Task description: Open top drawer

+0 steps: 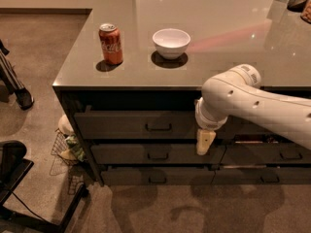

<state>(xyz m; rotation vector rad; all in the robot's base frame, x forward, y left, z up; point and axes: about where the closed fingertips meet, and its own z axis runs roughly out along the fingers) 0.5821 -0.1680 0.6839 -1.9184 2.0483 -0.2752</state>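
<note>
The top drawer (121, 125) is the dark front just under the counter's edge, with a small bar pull (158, 127) at its centre. It looks shut. My gripper (205, 142) hangs down from the white arm (252, 103) in front of the drawers. It is to the right of the pull and slightly lower, level with the gap between the top and second drawers. It does not touch the pull. The arm hides the right end of the top drawer's front.
A red soda can (111, 43) and a white bowl (171, 42) stand on the grey counter (218, 28). Two lower drawers (146, 154) sit beneath. A wire basket (65, 147) lies on the floor at the left corner. A black chair base (19, 188) is bottom left.
</note>
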